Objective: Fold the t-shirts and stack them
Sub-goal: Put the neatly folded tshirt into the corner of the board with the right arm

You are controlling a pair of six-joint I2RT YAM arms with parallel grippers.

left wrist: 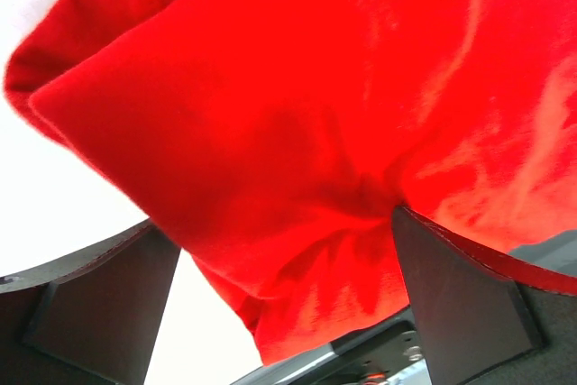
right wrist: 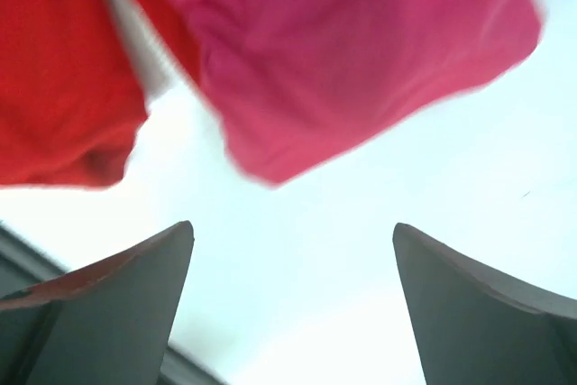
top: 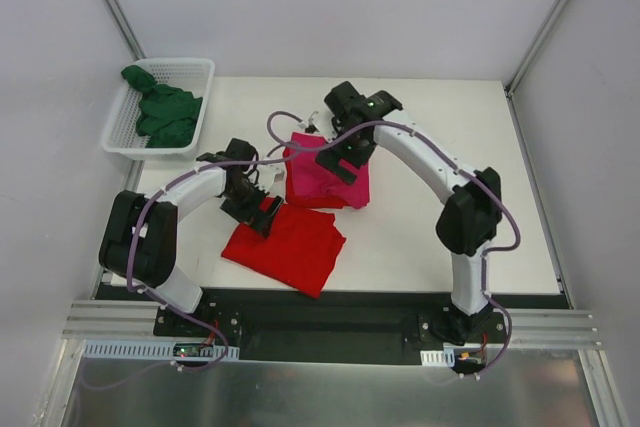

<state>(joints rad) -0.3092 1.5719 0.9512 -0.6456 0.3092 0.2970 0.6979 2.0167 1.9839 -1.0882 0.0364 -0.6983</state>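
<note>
Straddling the red tee's (top: 290,247) far edge, left pincer (top: 262,209) spread wide, cloth bunched between its fingers, not clamped. Right pincer (right wrist: 290,227) released too, over the folded magenta tee. Magenta just beside red. Green tee (top: 165,112) in white basket (top: 175,61), far left.
</note>
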